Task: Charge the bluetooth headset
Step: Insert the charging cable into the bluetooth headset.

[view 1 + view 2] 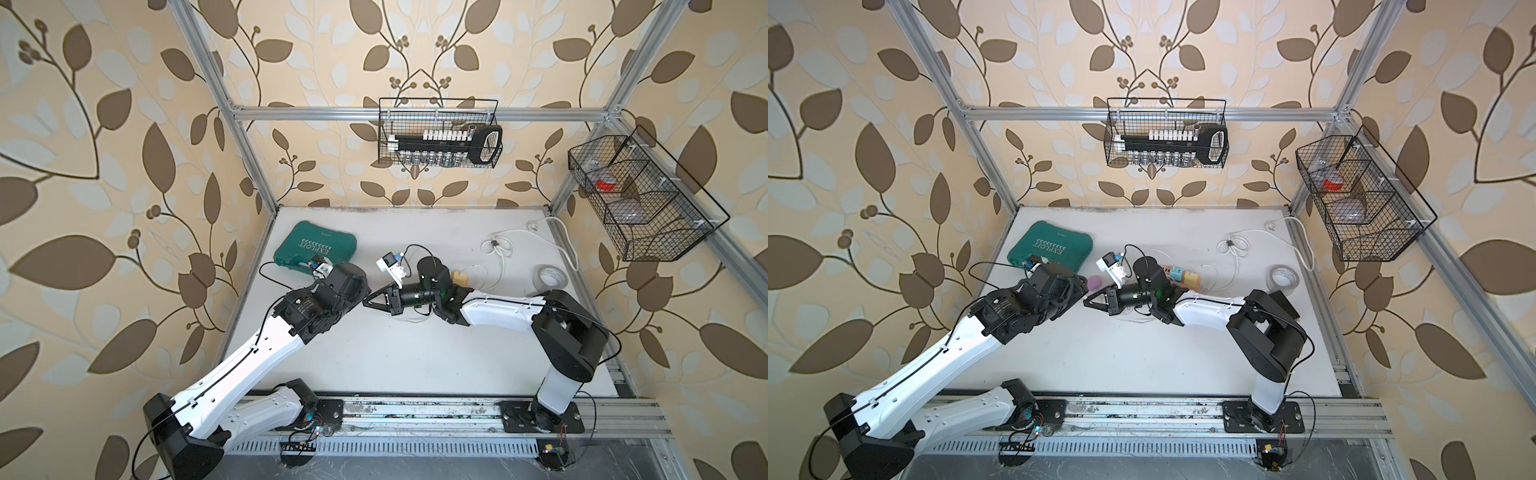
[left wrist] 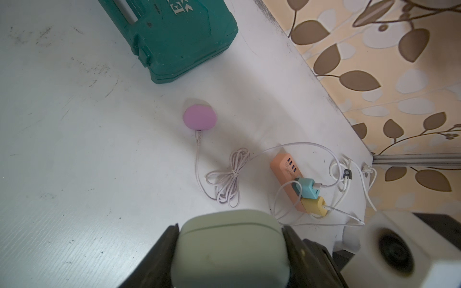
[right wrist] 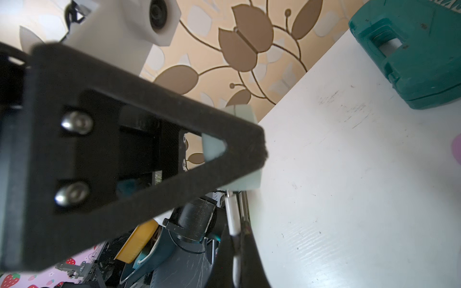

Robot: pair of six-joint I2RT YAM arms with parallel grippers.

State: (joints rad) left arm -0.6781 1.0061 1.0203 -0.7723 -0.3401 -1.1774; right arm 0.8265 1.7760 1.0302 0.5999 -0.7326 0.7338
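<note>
The headset case (image 2: 230, 249), blurred between the left fingers (image 2: 162, 256), runs off the picture's edge. In the right wrist view a blurred finger (image 3: 162, 102) hides most of it, and the cable plug (image 3: 230, 212) is blurred too.

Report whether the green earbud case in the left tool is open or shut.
Shut: in the left wrist view the earbud case shows only a thin seam line, with no gap.

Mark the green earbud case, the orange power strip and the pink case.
green earbud case (image 2: 229, 254): left wrist view, its front face
orange power strip (image 2: 278, 165): left wrist view, end beside the ports
pink case (image 2: 199, 117): left wrist view, its centre
</note>
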